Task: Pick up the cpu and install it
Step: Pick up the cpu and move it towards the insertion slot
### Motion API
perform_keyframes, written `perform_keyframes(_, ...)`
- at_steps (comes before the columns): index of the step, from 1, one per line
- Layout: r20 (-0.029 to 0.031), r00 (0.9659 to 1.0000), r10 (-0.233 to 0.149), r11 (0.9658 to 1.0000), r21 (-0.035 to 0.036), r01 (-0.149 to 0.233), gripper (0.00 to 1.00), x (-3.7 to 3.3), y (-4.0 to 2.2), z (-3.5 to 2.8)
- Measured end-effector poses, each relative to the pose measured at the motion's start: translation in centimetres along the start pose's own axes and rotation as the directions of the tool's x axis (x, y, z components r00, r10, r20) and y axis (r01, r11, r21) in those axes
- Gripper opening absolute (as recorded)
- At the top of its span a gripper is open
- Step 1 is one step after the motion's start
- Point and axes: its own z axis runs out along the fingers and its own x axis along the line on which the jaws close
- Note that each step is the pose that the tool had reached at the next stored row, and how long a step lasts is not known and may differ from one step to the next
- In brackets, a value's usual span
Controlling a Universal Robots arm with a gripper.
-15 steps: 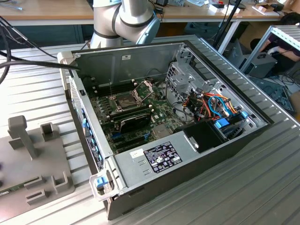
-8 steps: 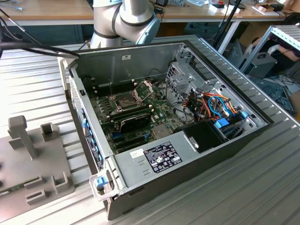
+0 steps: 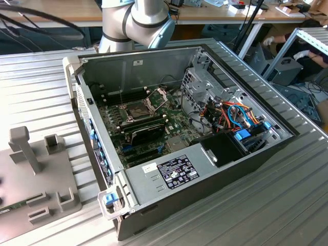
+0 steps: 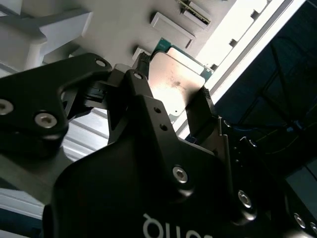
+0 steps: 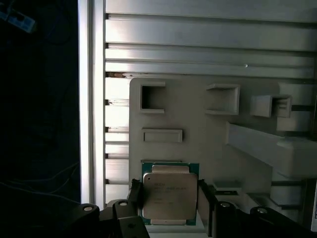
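In both wrist views the cpu (image 5: 168, 196) (image 4: 179, 79), a small square chip with a flat silver-grey top and a green rim, sits between my black fingers (image 5: 135, 196) (image 4: 204, 96). My gripper (image 5: 169, 198) (image 4: 173, 79) is shut on its two opposite edges. It hovers over the pale grey parts fixture (image 5: 198, 129) (image 4: 119, 25); whether the chip still touches the fixture I cannot tell. In the exterior view the open computer case (image 3: 174, 128) holds the motherboard, whose socket (image 3: 134, 109) lies bare with its metal frame (image 3: 158, 96) hinged up.
The ribbed aluminium table (image 3: 266, 205) carries the case and the grey fixture (image 3: 36, 179) at the exterior view's left. The table's edge (image 5: 91, 99) runs close beside the fixture. My arm's base (image 3: 138, 20) stands behind the case. A person's gloved hands (image 3: 302, 54) show at the far right.
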Motion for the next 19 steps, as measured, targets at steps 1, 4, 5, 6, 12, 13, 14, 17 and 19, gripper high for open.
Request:
perform_keyframes(1, 0.0, 1.0, 0.0, 1.0, 0.0001, 0.0, 0.55, -0.01, -0.02, -0.31)
perform_keyframes(4, 0.0001, 1.0, 0.0, 1.0, 0.0008, 0.0, 0.55, -0.05, -0.13, -1.67)
perform_keyframes(5, 0.0, 1.0, 0.0, 1.0, 0.001, 0.0, 0.55, -0.05, -0.14, -1.84)
perform_keyframes(6, 0.0, 1.0, 0.0, 1.0, 0.001, 0.0, 0.55, -0.05, -0.14, -1.94)
perform_keyframes(12, 0.0001, 1.0, 0.0, 1.0, 0.001, 0.0, 0.55, -0.05, -0.15, -1.98)
perform_keyframes(13, 0.0, 1.0, 0.0, 1.0, 0.001, 0.0, 0.55, -0.05, -0.15, -2.01)
perform_keyframes(14, -0.0005, 1.0, 0.0, 1.0, 0.0014, 0.0, 0.55, -0.05, -0.15, -2.09)
perform_keyframes(17, -0.0001, 1.0, 0.0, 1.0, 0.0013, 0.0, 0.55, -0.08, -0.2, -2.71)
perform_keyframes(19, 0.0, 1.0, 0.0, 1.0, 0.0017, 0.0, 0.55, -0.09, -0.24, -3.2)
